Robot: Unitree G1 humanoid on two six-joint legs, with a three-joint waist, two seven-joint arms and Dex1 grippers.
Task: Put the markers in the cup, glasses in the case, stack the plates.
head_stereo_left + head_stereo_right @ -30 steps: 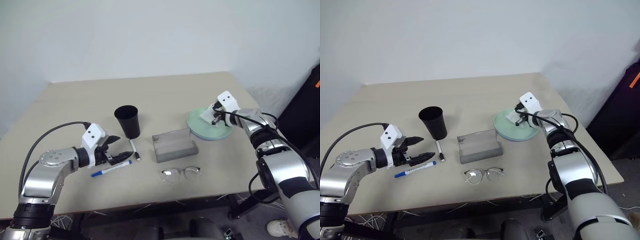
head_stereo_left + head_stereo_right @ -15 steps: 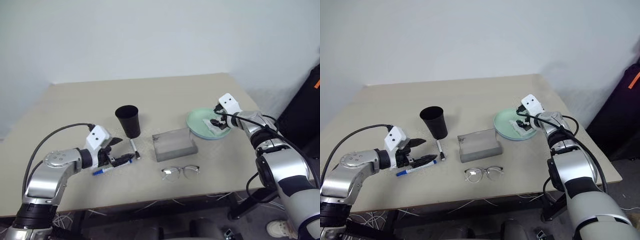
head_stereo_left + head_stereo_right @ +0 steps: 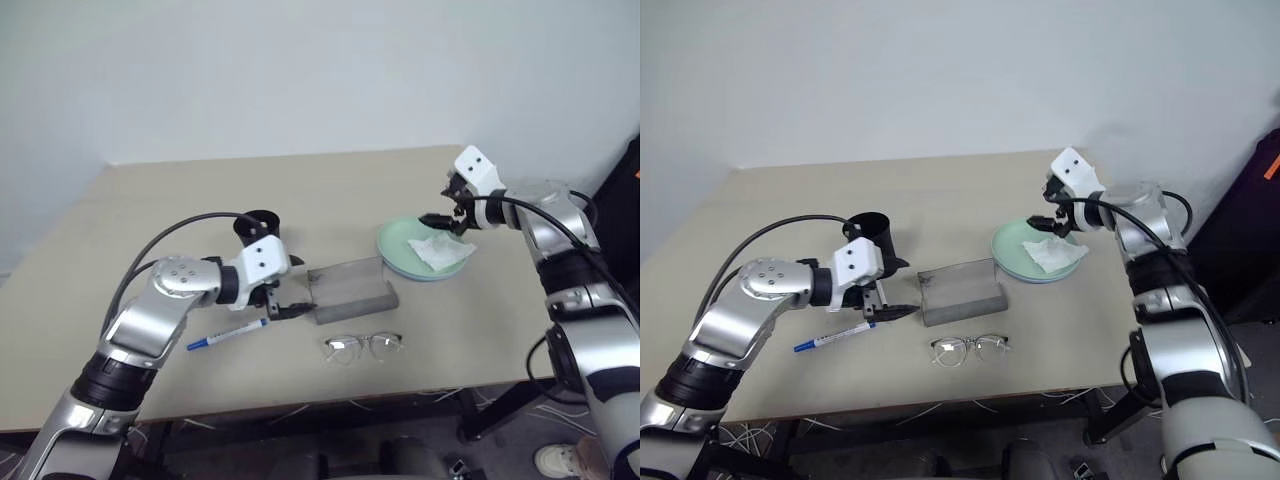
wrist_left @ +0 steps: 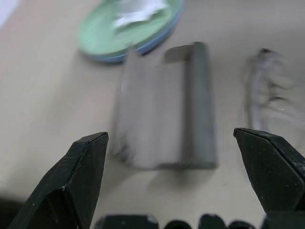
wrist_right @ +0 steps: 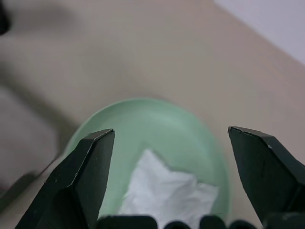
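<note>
My left gripper (image 3: 293, 288) is open and hangs just left of the grey case (image 3: 350, 290), which lies open mid-table. In its wrist view the case (image 4: 162, 105) sits between the open fingers (image 4: 71, 186). Behind the gripper the black cup (image 3: 872, 224) is partly hidden. The blue-capped marker (image 3: 228, 334) lies on the table near the front. The clear glasses (image 3: 362, 346) rest in front of the case. The pale green plate (image 3: 405, 245) sits on the light blue one (image 4: 143, 45), with a white tissue (image 3: 440, 250) on it. My right gripper (image 3: 447, 220) is open above it.
The beige table (image 3: 150, 210) has free room at the back and on its left half. A dark object with an orange strip (image 3: 1268, 170) stands beyond the table's right edge. My left arm's black cable (image 3: 170, 240) arcs over the table.
My right gripper opened, left the white tissue lying on the green plate and rose. My left gripper swung right from the blue marker to beside the case.
</note>
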